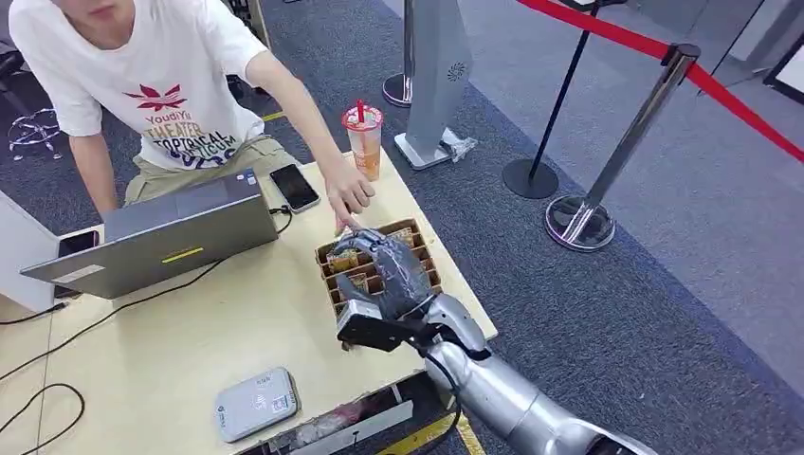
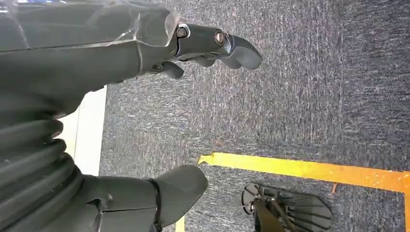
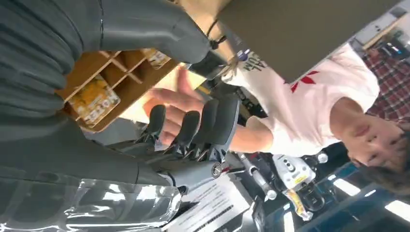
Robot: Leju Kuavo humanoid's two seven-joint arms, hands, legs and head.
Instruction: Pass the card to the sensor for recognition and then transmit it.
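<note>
The right hand (image 1: pixel 379 270), fingers spread and holding nothing, hovers over the brown cardboard divided card box (image 1: pixel 417 239) at the wooden surface's (image 1: pixel 190 332) three o'clock edge, seemingly to pick a card, while a person's hand (image 1: pixel 349 190) reaches in from twelve o'clock.

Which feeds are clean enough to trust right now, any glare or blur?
Head view: evenly lit and sharp; the right hand hides part of the tray. Right wrist view: rotated, bright ceiling lights, glare on the clear wrap; the person's hand is soft. Left wrist view: sharp carpet, left hand dark.
</note>
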